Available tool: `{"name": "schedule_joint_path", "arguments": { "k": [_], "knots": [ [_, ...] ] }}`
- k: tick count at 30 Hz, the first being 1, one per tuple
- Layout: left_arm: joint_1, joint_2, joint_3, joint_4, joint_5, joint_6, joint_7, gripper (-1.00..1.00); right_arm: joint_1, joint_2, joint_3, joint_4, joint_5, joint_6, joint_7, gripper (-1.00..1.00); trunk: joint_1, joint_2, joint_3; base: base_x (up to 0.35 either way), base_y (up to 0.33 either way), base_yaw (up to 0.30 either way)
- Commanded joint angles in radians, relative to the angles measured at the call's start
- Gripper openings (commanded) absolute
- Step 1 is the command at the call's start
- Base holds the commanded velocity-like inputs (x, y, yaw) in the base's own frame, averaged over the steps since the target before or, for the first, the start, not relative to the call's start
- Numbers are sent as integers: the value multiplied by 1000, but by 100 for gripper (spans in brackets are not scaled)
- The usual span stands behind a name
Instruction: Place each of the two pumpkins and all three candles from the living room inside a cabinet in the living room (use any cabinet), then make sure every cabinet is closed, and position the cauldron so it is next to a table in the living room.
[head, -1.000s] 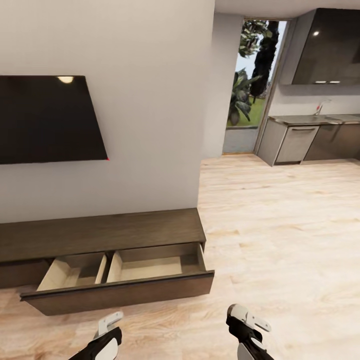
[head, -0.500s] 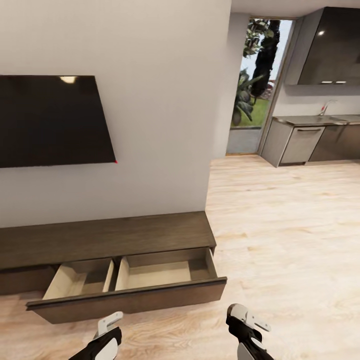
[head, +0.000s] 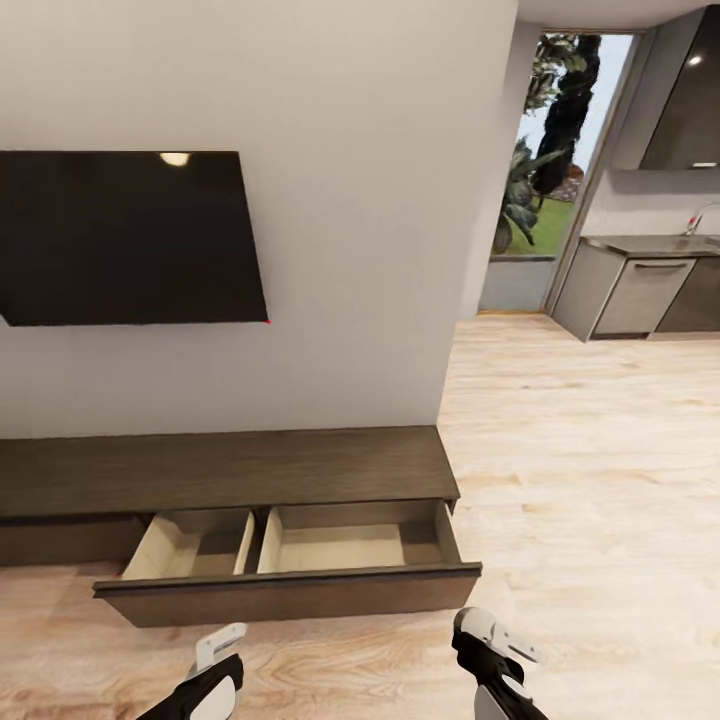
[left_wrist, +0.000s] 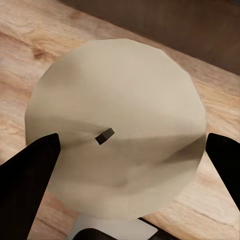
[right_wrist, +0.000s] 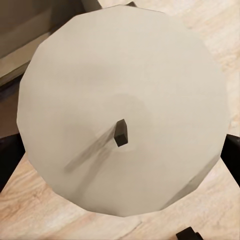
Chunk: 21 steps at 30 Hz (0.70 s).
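Evenly bright, sharp simulator renders.
Daylight through the doorway (head: 560, 170); lamp glare on the black screen (head: 130, 235); soft shadows inside the open drawer (head: 300, 545).

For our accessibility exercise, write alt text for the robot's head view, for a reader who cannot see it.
A long, low dark-wood cabinet stands against a white wall with its drawer pulled open, two bare compartments showing. The left gripper and right gripper hang low in front over pale wood floor. A black screen hangs above; a kitchen lies beyond at right.
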Motion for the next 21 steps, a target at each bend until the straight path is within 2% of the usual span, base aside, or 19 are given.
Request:
{"name": "schedule_joint_path", "arguments": {
  "k": [1, 21],
  "knots": [
    [-1, 0, -8, -1, 7, 1, 6, -100, -1, -1, 8, 0, -11, -6, -5, -100, 0, -1, -1, 0, 9, 34],
    [-1, -1, -8, -11, 7, 1, 6, -100, 0, -2, 8, 0, -11, -6, -3, -100, 0, -1, -1, 13, 1, 3]
  ]
}}
